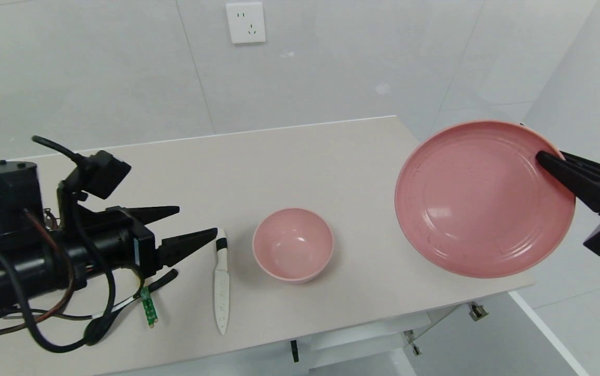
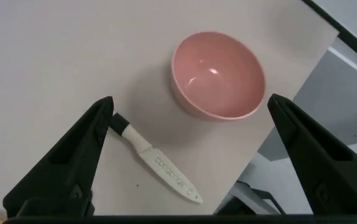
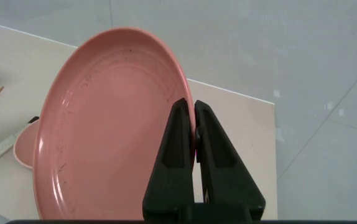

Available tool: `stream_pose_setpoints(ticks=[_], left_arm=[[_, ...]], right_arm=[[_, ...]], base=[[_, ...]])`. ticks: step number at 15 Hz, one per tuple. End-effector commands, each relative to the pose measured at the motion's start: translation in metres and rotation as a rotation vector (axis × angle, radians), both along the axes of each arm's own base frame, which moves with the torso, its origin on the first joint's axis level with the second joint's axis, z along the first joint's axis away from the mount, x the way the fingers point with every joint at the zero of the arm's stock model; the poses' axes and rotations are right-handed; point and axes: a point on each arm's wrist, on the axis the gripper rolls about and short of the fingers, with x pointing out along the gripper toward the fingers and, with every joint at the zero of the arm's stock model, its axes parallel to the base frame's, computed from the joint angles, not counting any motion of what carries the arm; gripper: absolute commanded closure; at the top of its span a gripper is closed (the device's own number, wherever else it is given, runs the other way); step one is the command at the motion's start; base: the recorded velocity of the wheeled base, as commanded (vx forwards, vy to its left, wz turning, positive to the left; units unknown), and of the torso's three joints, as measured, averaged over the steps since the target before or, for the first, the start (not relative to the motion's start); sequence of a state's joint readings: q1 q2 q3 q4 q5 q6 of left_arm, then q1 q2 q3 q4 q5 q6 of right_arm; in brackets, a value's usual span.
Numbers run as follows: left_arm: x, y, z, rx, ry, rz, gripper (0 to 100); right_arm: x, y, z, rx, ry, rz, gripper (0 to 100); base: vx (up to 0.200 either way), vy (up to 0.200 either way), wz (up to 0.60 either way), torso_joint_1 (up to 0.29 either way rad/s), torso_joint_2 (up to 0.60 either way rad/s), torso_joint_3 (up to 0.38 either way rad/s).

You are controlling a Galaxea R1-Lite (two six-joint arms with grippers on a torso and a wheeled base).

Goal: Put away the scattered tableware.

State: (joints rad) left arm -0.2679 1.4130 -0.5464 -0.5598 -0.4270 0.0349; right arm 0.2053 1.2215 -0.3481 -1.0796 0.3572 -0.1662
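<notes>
My right gripper [image 1: 543, 156] is shut on the rim of a large pink plate [image 1: 480, 201], holding it tilted above the table's right end. In the right wrist view its fingers [image 3: 180, 140] pinch the plate [image 3: 107, 124] edge. A small pink bowl [image 1: 293, 244] stands upright near the table's front middle. Just left of it lies a white knife [image 1: 221, 279] with a black band, its handle pointing away from me. My left gripper [image 1: 195, 227] hovers open just left of the knife; in the left wrist view the knife [image 2: 155, 161] and bowl [image 2: 217, 74] lie between its fingers [image 2: 85, 149].
The beige table [image 1: 300, 167] ends at a front edge close to the knife tip and a right edge under the plate. A grey tiled wall with a socket [image 1: 246, 22] rises behind. Loose cables hang under my left arm, and a small green-patterned thing lies on the table by it.
</notes>
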Motion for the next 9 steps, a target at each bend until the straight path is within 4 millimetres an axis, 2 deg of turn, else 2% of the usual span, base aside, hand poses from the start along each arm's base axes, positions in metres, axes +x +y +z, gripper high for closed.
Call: stream_pose_setpoints(ticks=[1,3,6,9], left_arm=[[0.013,-0.018,-0.015,0.027,0.069,-0.017,0],[0.015,-0.026,-0.016,0.025,0.08,-0.02,0],[0.035,-0.036,-0.014,0.039,0.071,0.049,0],[0.05,-0.044,-0.023,0.052,0.084,0.047,0]], right_arm=[[0.001,0.0,0.0,-0.001,0.002,0.0,100],[0.0,0.0,-0.001,-0.002,0.005,0.0,100],[-0.001,-0.001,0.0,-0.002,-0.002,-0.005,100],[-0.001,-0.001,0.001,-0.001,-0.005,-0.003,100]], base=[[0.0,0.0,0.0,0.0,0.0,0.0],[0.0,0.0,0.0,0.0,0.0,0.0],[0.0,0.0,0.0,0.0,0.0,0.0],[0.0,0.0,0.0,0.0,0.0,0.0]])
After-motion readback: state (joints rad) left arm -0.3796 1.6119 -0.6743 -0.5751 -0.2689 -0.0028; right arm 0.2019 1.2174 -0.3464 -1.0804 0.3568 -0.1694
